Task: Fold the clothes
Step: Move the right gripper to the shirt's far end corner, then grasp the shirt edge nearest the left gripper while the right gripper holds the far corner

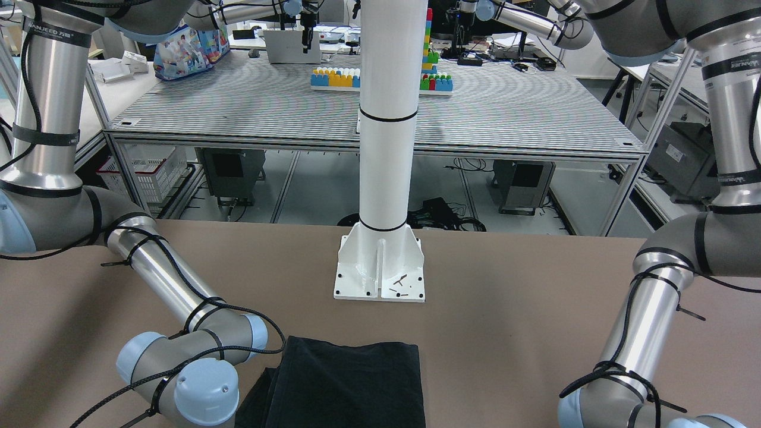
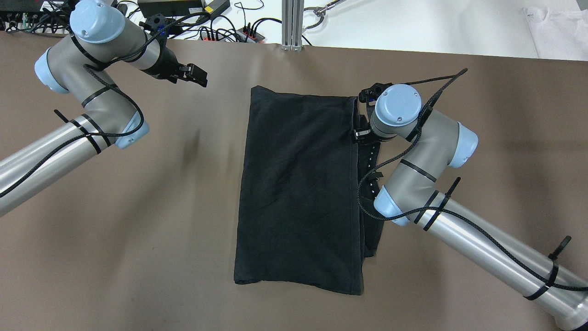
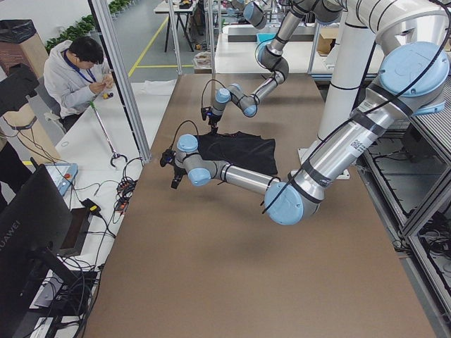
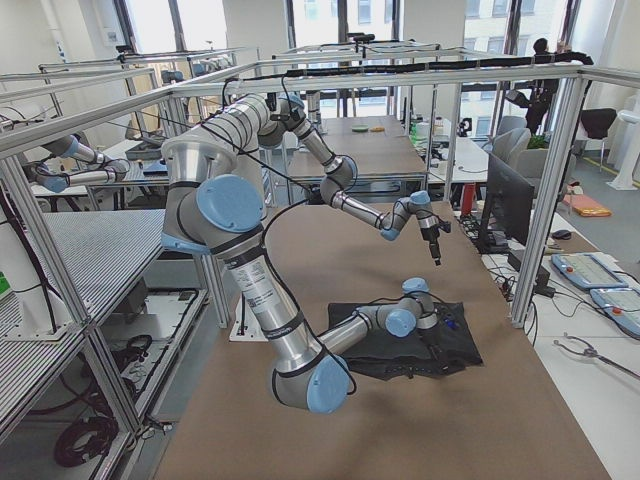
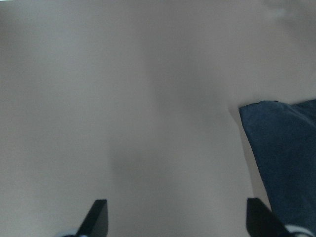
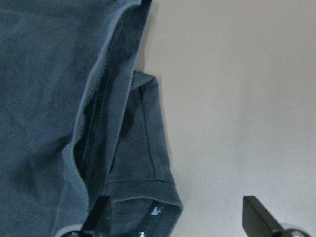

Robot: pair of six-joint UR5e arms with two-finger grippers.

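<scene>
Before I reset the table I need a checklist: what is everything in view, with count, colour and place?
garment: one, black, folded, mid-table
table: one, brown, under both arms
pillar: one, white, on its base plate at the table's robot-side edge
toy blocks: several, mixed colours, on the striped table behind the robot
person: one, seated beside the table
left gripper: one, black, open over bare table
right gripper: one, black, open at the garment's robot-right edge
</scene>
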